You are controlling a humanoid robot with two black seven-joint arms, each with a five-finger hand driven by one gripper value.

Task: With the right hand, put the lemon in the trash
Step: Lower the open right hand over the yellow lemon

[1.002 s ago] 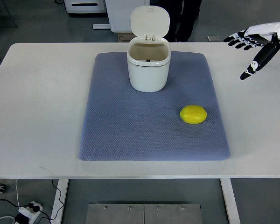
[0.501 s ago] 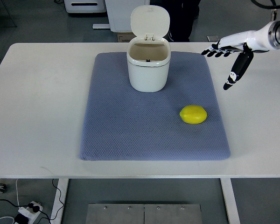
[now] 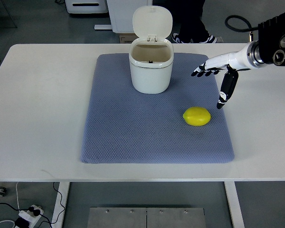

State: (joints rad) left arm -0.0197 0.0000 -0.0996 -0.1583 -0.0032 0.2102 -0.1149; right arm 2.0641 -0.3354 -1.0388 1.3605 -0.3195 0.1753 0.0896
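My right hand (image 3: pixel 217 76), white-shelled with black fingertips, hangs above the far right part of the blue-grey quilted fabric mat (image 3: pixel 133 133), reaching in from the right edge on a white forearm with a black wrist housing. My fingers (image 3: pixel 199 71) are spread apart and stretched out toward the left, holding nothing, and my thumb (image 3: pixel 225 90) points down and toward me, away from the others. Its black tip sits just up and to the right of the lemon, not touching it.

The smooth, oval yellow lemon (image 3: pixel 196 116) lies on the mat, toward the mat's right side and a little nearer me than its middle. It rests alone, well apart from the bin.

The small white plastic trash bin (image 3: pixel 151 71) stands upright on the far part of the mat, about centred across it. Its rounded hinged lid (image 3: pixel 152 23) is flipped up at the back, so the mouth is open and the inside shows tan. The mat lies flat on the white rectangular table (image 3: pixel 38 104).
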